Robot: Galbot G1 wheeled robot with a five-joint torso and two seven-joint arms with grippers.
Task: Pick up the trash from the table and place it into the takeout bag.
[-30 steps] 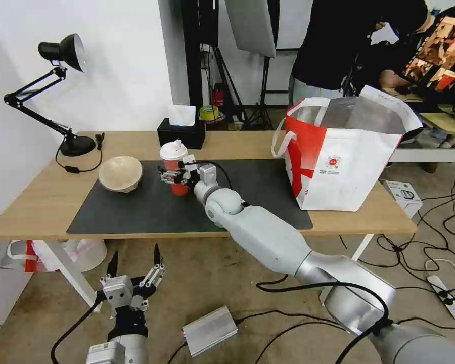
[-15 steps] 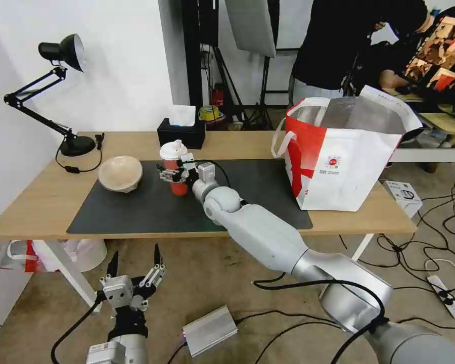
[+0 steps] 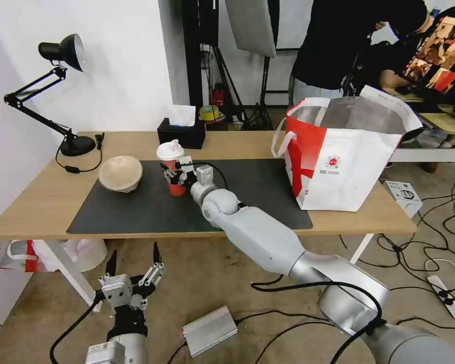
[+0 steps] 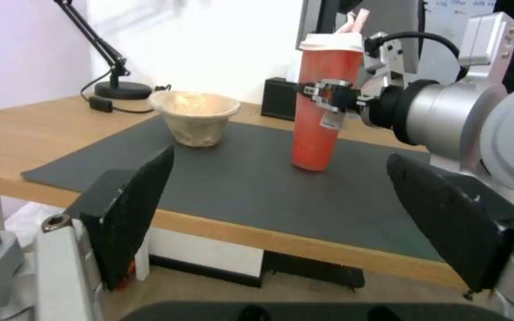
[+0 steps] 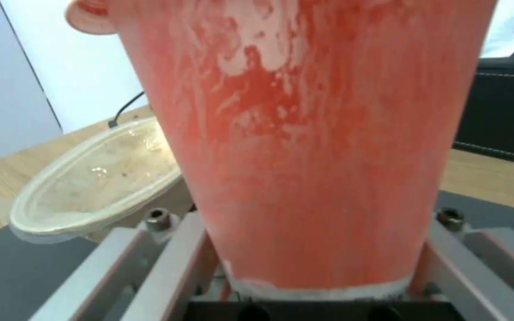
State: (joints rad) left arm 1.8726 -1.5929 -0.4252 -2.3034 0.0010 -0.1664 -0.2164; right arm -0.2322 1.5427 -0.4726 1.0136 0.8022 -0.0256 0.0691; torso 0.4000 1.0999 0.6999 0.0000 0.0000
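Right gripper [image 3: 173, 175] clenched on red cup [image 3: 174, 172], cup upright on dark mat [image 3: 136, 212] of table [image 3: 35, 202], beige pulp bowl [image 3: 120, 173] near, tissue box [image 3: 181, 132] behind, takeout bag [image 3: 346, 167] well apart, left gripper [image 3: 135, 263] fingers spread, below table edge.

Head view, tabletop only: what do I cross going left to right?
Desk lamp → beige pulp bowl → red cup, with the right gripper shut on it → takeout bag.
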